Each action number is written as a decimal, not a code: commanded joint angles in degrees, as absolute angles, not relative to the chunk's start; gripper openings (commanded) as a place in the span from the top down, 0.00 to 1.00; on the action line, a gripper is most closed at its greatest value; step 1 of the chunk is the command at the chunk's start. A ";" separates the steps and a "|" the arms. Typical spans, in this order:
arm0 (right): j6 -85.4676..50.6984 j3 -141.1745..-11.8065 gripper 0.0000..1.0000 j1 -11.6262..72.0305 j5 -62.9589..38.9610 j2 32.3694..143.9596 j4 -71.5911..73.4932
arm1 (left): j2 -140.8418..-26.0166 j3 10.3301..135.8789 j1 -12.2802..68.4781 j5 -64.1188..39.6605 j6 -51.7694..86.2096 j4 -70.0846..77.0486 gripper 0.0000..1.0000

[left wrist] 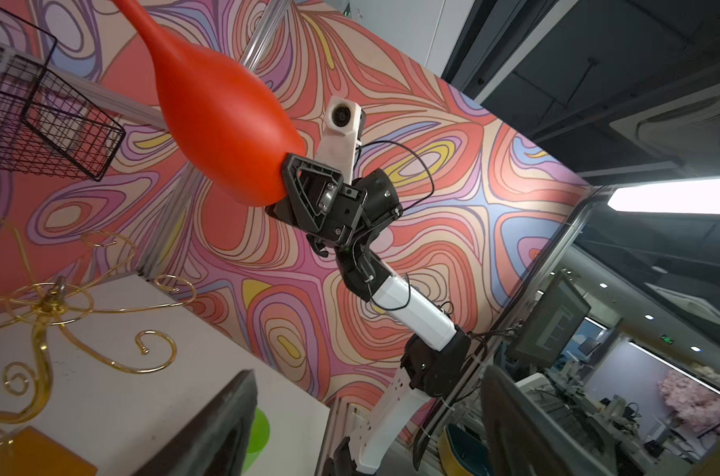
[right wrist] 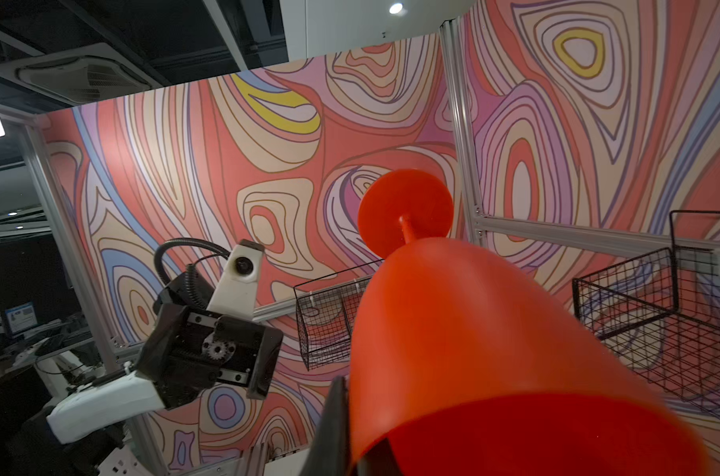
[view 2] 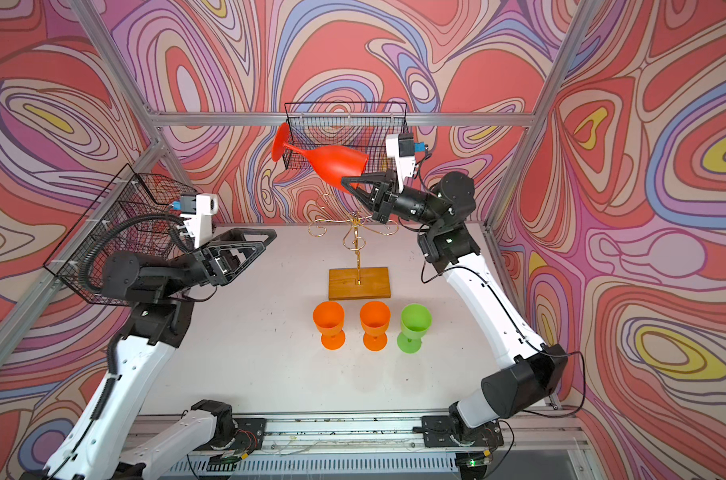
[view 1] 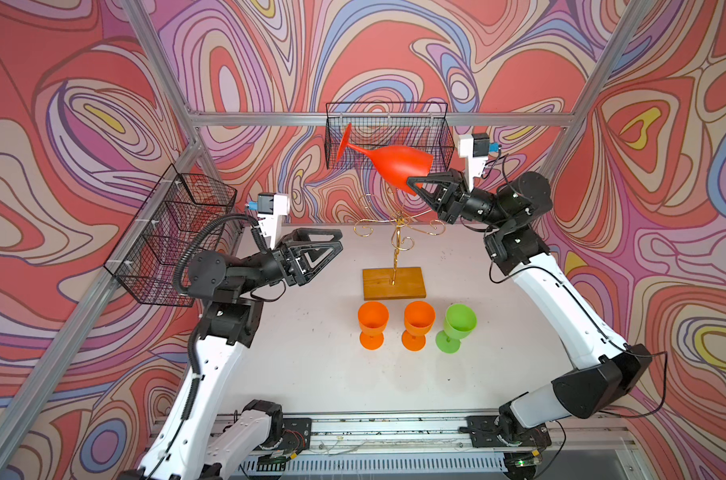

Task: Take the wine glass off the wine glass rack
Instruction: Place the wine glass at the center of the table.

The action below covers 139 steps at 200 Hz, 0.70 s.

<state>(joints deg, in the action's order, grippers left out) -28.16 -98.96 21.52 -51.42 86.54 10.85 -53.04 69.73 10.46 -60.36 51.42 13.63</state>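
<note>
Red wine glass (view 1: pixel 398 164) is clear of the gold wire wine glass rack (view 1: pixel 396 245), nearly horizontal in the air above it, foot toward the back wire basket (view 1: pixel 432 124), right gripper (view 1: pixel 415 186) pinched tight on the bowl rim; left gripper (view 1: pixel 338 240) is spread wide and empty, left of the rack.

At frame centre the wine glass rack (view 1: pixel 394 282) stands on the bench (view 1: pixel 311 365), with a row of three goblets (view 1: pixel 418 322) just below it. Above the rack, the wine glass (view 1: pixel 398 164) lies tilted in the right tool (view 1: pixel 413 183), before the upper-centre basket (view 1: pixel 419 124). The left tool (view 1: pixel 336 243) sits left of the rack, and a second basket (view 1: pixel 174 232) is further left.
</note>
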 commanded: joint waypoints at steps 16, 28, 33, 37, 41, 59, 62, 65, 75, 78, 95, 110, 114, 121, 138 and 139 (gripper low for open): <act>-12.13 -106.82 1.00 22.11 -43.27 86.67 -17.76 | -46.62 73.50 10.28 -45.13 21.63 -21.26 0.16; -9.28 -109.33 1.00 22.80 -40.91 87.48 -23.05 | -45.01 72.72 10.28 -42.63 20.57 -21.20 0.16; -8.19 -110.22 1.00 23.24 -39.84 87.81 -24.91 | -44.54 72.69 10.28 -41.75 20.20 -21.40 0.16; -7.19 -110.92 1.00 23.66 -39.00 88.06 -26.28 | -44.27 72.73 10.28 -40.92 20.01 -21.67 0.16; -6.04 -111.60 1.00 24.26 -38.16 88.30 -27.63 | -44.03 72.77 10.28 -40.05 19.65 -21.90 0.16; -1.74 -115.18 1.00 27.33 -35.43 89.82 -33.37 | -43.38 72.60 10.28 -36.76 18.98 -22.08 0.16; -1.20 -115.74 1.00 27.80 -35.06 90.22 -34.22 | -43.29 72.60 10.28 -35.99 18.98 -22.09 0.16; -0.59 -116.26 1.00 28.36 -34.63 90.47 -35.03 | -43.24 72.53 10.28 -35.35 18.98 -22.06 0.16; 1.00 -117.51 1.00 29.99 -32.94 91.19 -36.91 | -43.16 72.34 10.28 -33.81 18.97 -21.98 0.17; 1.35 -117.71 1.00 30.38 -32.49 91.35 -37.28 | -43.15 72.19 10.28 -33.47 18.98 -21.80 0.16; 3.45 -118.83 1.00 32.50 -31.54 92.10 -39.58 | -42.82 71.52 10.28 -31.79 19.48 -20.85 0.17; 5.96 -119.97 1.00 34.72 -29.59 92.53 -42.27 | -42.17 70.91 10.29 -30.38 19.59 -20.15 0.17; 6.55 -120.24 1.00 35.28 -28.79 92.66 -42.96 | -41.84 70.66 10.28 -30.11 19.53 -19.79 0.17; 7.31 -120.70 1.00 36.07 -27.37 92.81 -44.08 | -41.22 70.13 10.28 -29.42 19.51 -19.06 0.17; 9.01 -121.18 1.00 37.70 -24.97 92.95 -46.33 | -39.39 68.81 10.28 -27.61 19.60 -17.08 0.17; 9.07 -121.23 1.00 37.79 -24.88 92.97 -46.50 | -39.29 68.77 10.28 -27.52 19.60 -16.98 0.17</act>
<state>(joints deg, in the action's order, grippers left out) 4.01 -119.04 35.81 -30.09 92.88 -41.06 -42.02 70.02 10.46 -31.38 20.99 -19.90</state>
